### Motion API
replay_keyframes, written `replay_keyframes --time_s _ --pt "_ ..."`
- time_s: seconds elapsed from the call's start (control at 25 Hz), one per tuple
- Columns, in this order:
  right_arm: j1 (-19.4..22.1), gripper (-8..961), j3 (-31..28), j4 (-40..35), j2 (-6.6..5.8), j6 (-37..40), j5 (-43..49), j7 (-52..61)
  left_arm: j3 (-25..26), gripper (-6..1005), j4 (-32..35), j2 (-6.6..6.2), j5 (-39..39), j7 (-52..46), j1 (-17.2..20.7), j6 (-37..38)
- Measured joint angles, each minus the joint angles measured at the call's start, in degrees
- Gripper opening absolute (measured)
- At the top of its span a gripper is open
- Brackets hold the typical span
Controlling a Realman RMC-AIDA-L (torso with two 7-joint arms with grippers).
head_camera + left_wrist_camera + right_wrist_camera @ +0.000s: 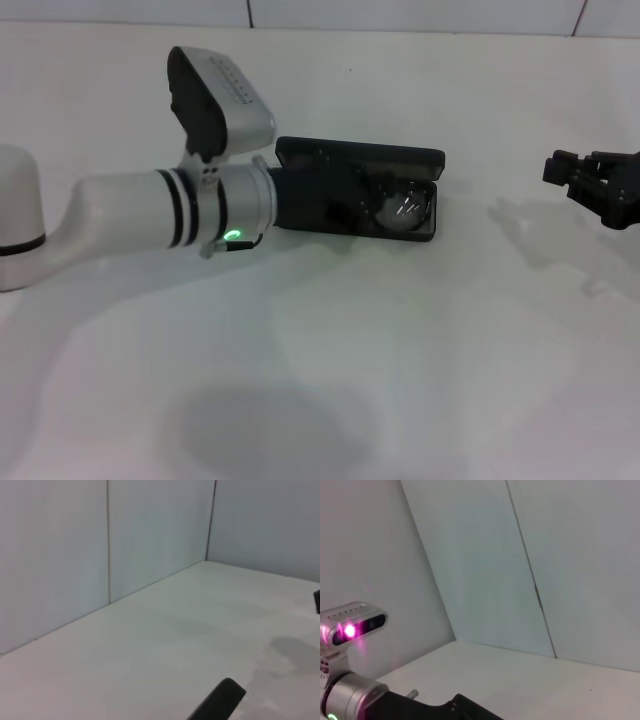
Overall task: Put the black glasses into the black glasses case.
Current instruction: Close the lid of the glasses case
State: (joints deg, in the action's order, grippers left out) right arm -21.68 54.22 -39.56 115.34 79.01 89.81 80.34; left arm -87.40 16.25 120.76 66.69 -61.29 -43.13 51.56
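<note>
Head view first: I see the black glasses case (360,190) lying open on the white desk (400,350), a little beyond the middle. Its long axis runs across my view, left to right, with the lid (360,155) standing up along the far edge. Inside, at the right end of the tray, one clear lens of the black glasses (403,208) catches the light; the rest of the frame is hidden or too dark for me to follow, so I can't tell which way its temple arms lie.

My left arm (150,210) reaches in from the left, stretched nearly level along the case's long axis, its wrist camera housing (220,100) sticking upward. The left gripper (310,200) sits over the left half of the case, dark against dark; I cannot tell whether its fingers are spread or closed, or whether they touch the glasses.

The right gripper (598,185) is at the right edge, well apart from the case, raised well above the desk. Its fingers point toward the case, and I can't make out their state either.

Right wrist view shows the left arm's camera housing (352,625) with a pink light, against the wall panels.
</note>
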Motion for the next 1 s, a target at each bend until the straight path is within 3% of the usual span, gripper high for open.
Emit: replay_keyframes --time_s 0.24,1.0 --pt "0.01 124 0.0 -0.04 -0.15 -0.01 0.2 -0.01 -6.75 54 3.25 -0.01 -5.19 -0.18 1.36 -4.45" --pt "0.06 123 0.1 0.36 -0.28 0.43 0.37 -0.01 -6.9 53 3.32 -0.61 -5.03 -1.46 2.57 -5.02"
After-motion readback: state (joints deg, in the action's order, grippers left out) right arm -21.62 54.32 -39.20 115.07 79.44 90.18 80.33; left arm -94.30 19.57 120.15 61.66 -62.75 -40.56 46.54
